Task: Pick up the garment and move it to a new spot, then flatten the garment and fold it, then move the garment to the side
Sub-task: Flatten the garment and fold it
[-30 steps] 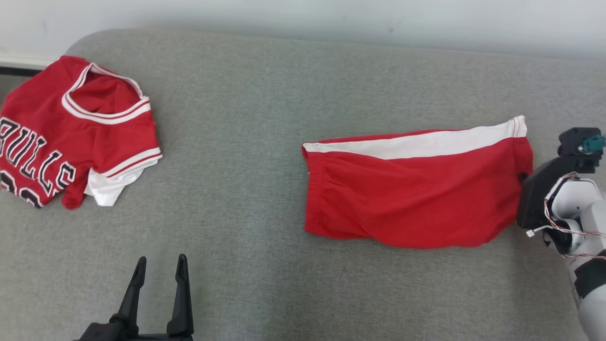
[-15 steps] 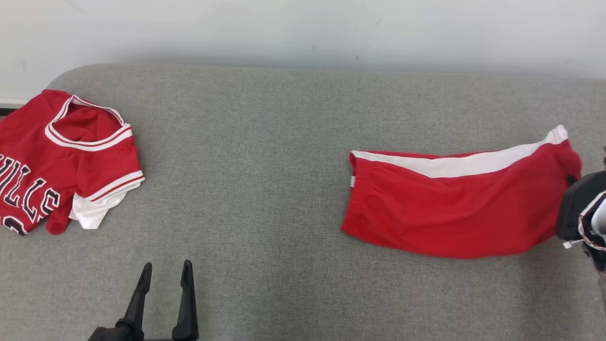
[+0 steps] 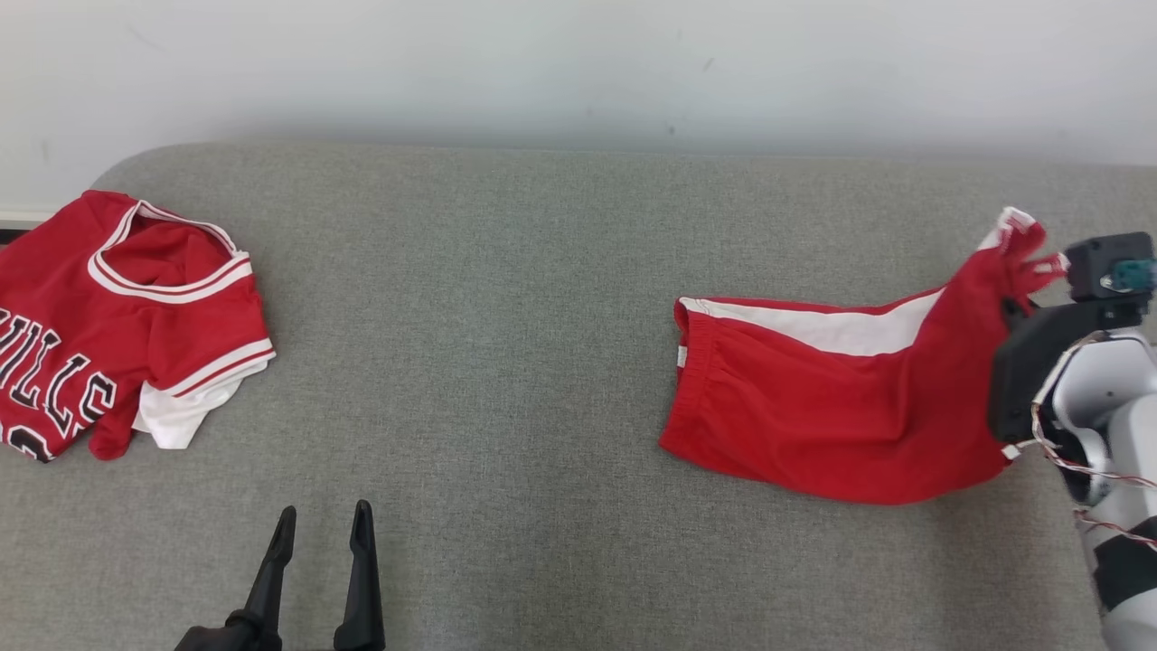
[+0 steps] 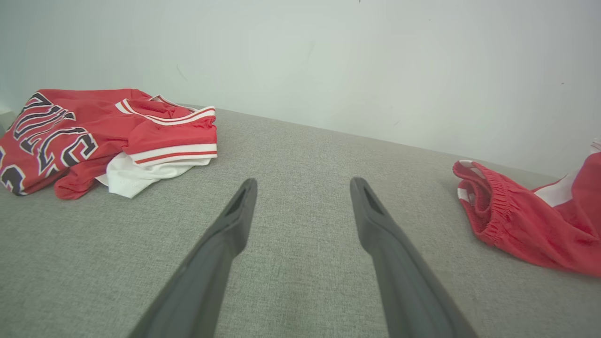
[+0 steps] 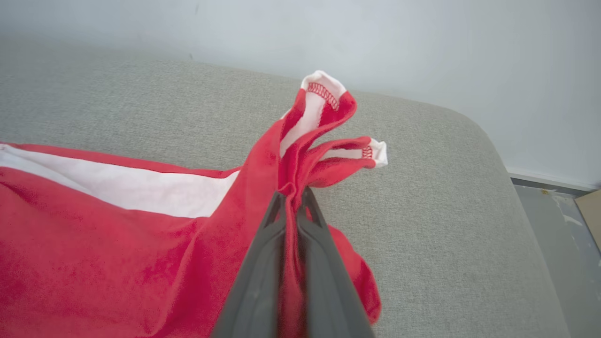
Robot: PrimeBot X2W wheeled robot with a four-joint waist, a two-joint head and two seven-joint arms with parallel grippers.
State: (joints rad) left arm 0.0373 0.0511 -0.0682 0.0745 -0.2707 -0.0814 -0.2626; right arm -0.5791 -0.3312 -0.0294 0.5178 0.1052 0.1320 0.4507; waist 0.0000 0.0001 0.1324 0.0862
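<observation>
The right tool (image 5: 292, 195) clamps the raised hem of the red shorts (image 3: 813, 425) over a grey couch (image 3: 506, 298), while the left tool (image 3: 324, 508) gapes empty.

On couch (image 3: 470, 362): jersey (image 3: 126, 316) left, shorts (image 3: 813, 425) right

White forearm (image 3: 1107, 380), black wrist housing (image 3: 1026, 380), red-white wires (image 3: 1053, 443); left end effector (image 3: 324, 508): 2 dark fingers (image 4: 220, 253)
</observation>
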